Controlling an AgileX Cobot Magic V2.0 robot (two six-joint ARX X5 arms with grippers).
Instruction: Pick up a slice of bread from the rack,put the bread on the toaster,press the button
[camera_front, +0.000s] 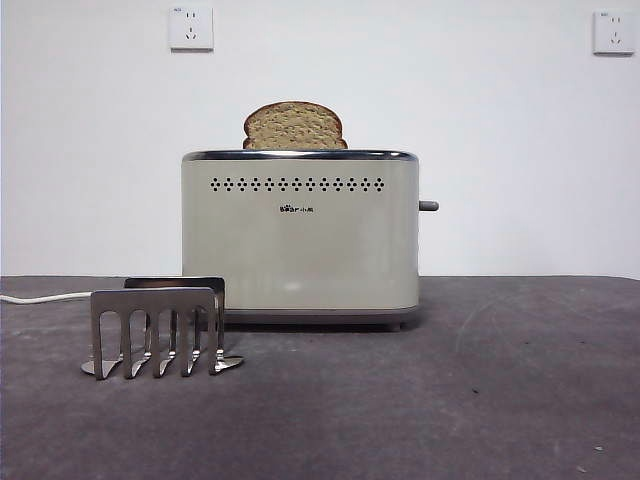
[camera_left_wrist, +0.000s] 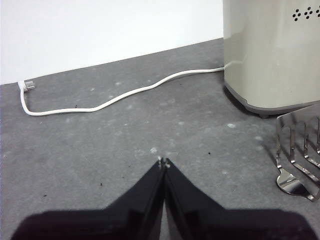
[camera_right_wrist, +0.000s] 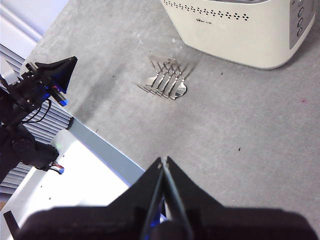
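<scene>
the slice of bread is seen poking out of the toaster; the rack is left bare on the desk; the left tool and right tool are pressed together, held over the desk

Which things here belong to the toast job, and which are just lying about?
Job:
slice of bread, standing in the toaster's slot
toaster
button
rack, empty

Lying about:
white power cord on the table
two wall sockets
</scene>
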